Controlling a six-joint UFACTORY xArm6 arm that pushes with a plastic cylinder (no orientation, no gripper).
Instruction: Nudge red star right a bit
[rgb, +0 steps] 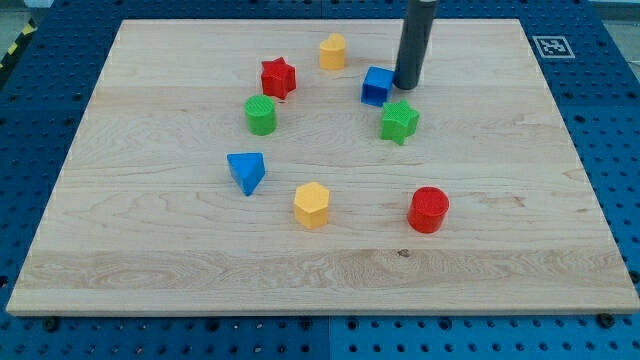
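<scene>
The red star lies on the wooden board toward the view's top, left of centre. My tip is far to the star's right, touching or just beside the right edge of the blue cube. The dark rod rises from the tip out of the view's top. A yellow heart-shaped block sits between the star and the rod, slightly higher in the view.
A green cylinder lies just below-left of the red star. A green star lies below the tip. A blue triangular block, a yellow hexagonal block and a red cylinder lie lower on the board.
</scene>
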